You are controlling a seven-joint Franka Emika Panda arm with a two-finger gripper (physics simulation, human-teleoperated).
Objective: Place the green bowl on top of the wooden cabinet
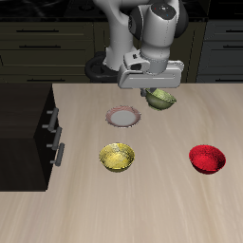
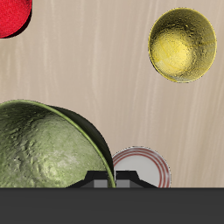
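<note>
While the arm hangs over the back part of the desk (image 1: 142, 209) in the exterior view, its claw (image 1: 159, 91) sits low under the grey wrist block, and the green bowl (image 1: 162, 97) shows just beneath it, tilted, with its olive rim and part of its inside peeking out. The bowl seems to be lifted off the wood, though the view is too coarse to be sure of a gap. The fingers are hidden behind the block and the bowl, so from here I cannot tell how they stand. Beside the green bowl, a little nearer the front edge, lies a small white plate (image 1: 123, 117) with a reddish ring. Nearer the front still sit the yellow bowl (image 1: 117, 158) and the red bowl (image 1: 207, 158), well apart from each other. The wooden cabinet (image 1: 24, 123) stands at the desk's side, dark and boxy, its flat top bare and its three silver bar handles facing the bowls; the green bowl is well apart from it.

From the wrist view, the green bowl (image 2: 48, 149) fills a large part of the picture close to the camera, its mottled inside turned toward the lens and its rim running up against the dark claw body. The claw appears to be pinching the bowl by that rim, though the fingertips themselves are not visible. Below lie the plate (image 2: 144, 166), partly cut off by the claw body, the yellow bowl (image 2: 182, 45) and a slice of the red bowl (image 2: 12, 16), all on the pale wood.
</note>
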